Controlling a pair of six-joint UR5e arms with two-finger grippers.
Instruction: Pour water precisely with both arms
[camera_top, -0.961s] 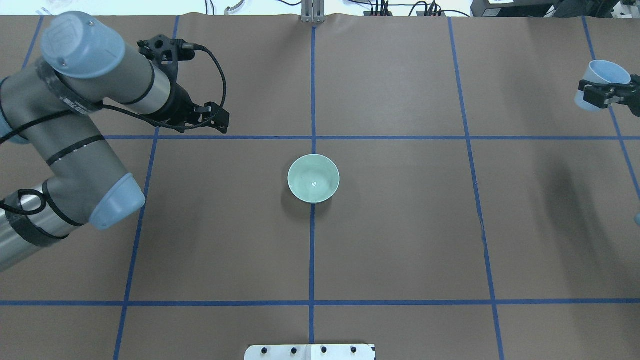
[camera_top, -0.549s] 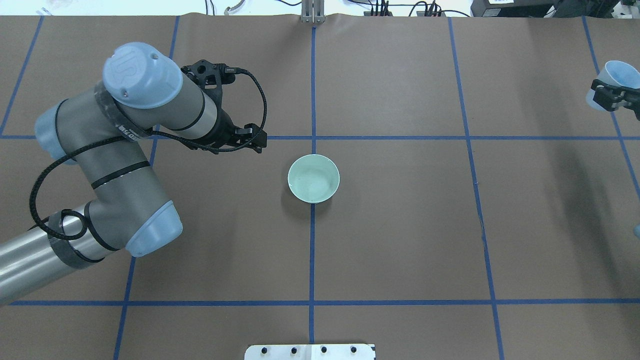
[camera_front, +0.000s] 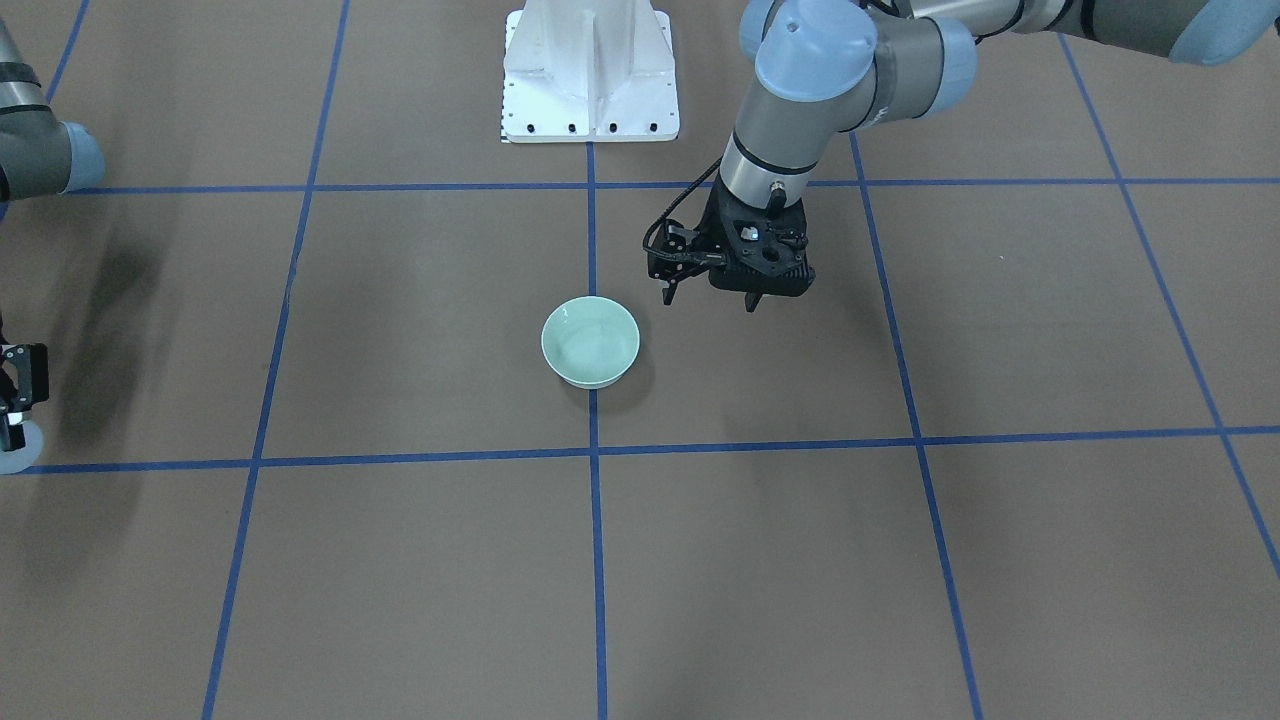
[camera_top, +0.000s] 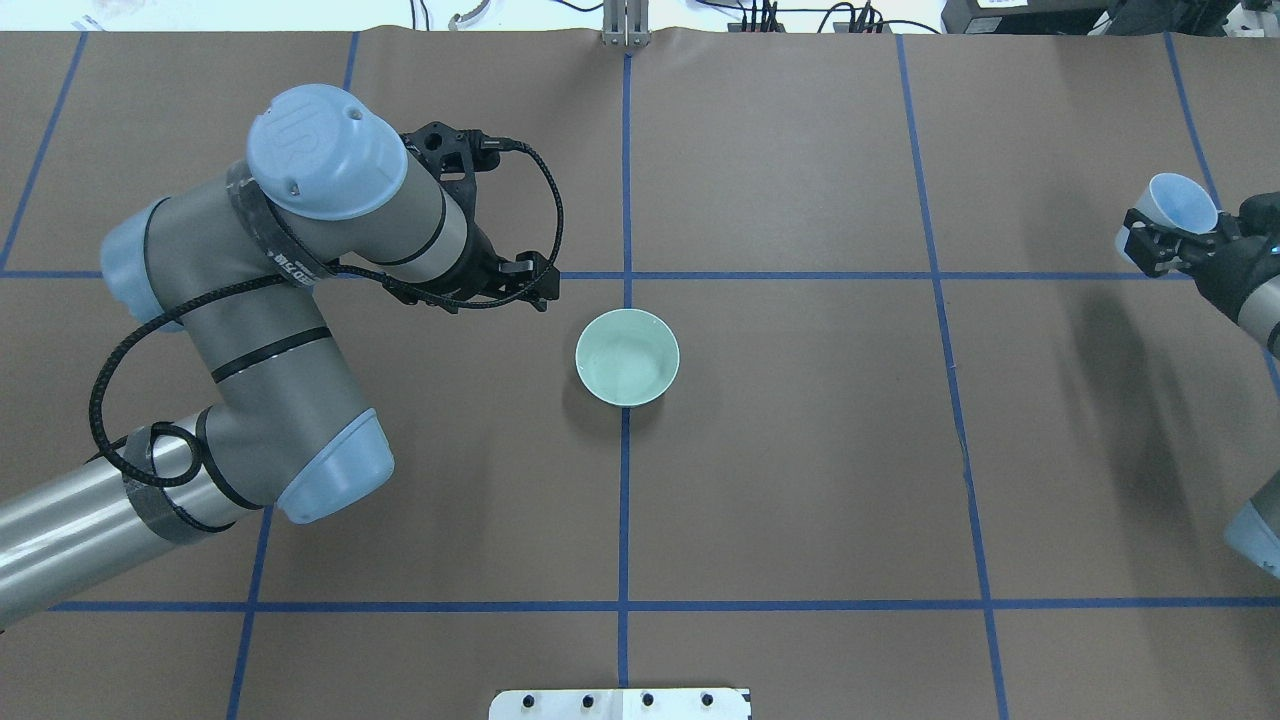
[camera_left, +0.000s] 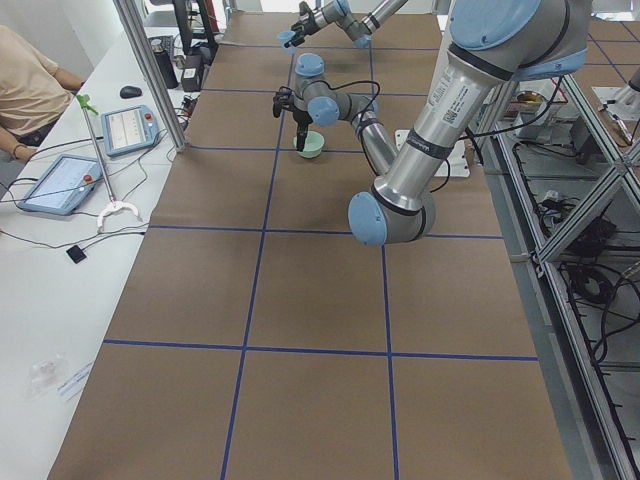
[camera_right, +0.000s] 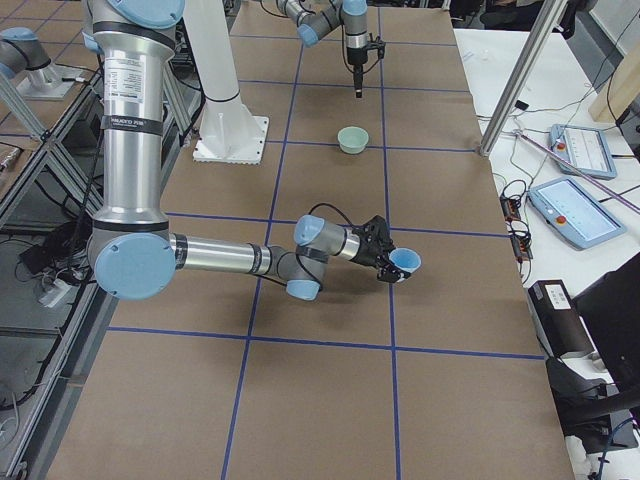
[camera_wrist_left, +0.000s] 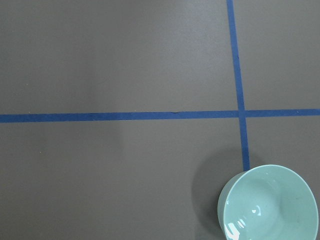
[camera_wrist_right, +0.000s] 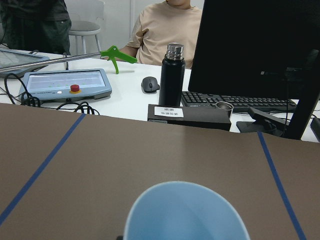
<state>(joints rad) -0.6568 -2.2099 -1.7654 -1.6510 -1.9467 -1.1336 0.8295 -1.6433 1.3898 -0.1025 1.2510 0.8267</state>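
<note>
Overhead, change: since half a second ago my left arm (camera_top: 270, 330) has swung further in, and its left gripper (camera_top: 525, 283) now sits just off the bowl (camera_top: 627, 357) at its 10 o'clock. The right gripper (camera_top: 1165, 245) has come inward from the 3 o'clock edge with the cup (camera_top: 1182, 205). The bowl has not shifted.
Overhead, look: both arms are grey tubes with light-blue caps, and black cable loops along the left one. Only the wrist of the right arm (camera_top: 1245, 285) shows. Its jaws are clamped on the pale-blue cup, which is tilted.
Front-facing: the left gripper points down above the table (camera_front: 900, 560), at 2 o'clock of the mint-green bowl and apart from it. Its fingers (camera_front: 668, 293) are spread with nothing between them. The white pedestal (camera_front: 590, 75) stands at 12 o'clock.
Left end: the near left arm bends high over the table. The far right arm holds the cup at 12 o'clock – too small to tell more. A person (camera_left: 25, 90) sits at 10 o'clock.
Right end: the near right arm reaches low, with the cup gripped clear of the table.
Left wrist: the bowl sits in the 5 o'clock corner, at the end of a blue tape line (camera_wrist_left: 235, 55).
Right wrist: the cup rim fills 6 o'clock – I cannot tell whether it holds water. A black bottle (camera_wrist_right: 171, 75) stands beyond at 12 o'clock.
</note>
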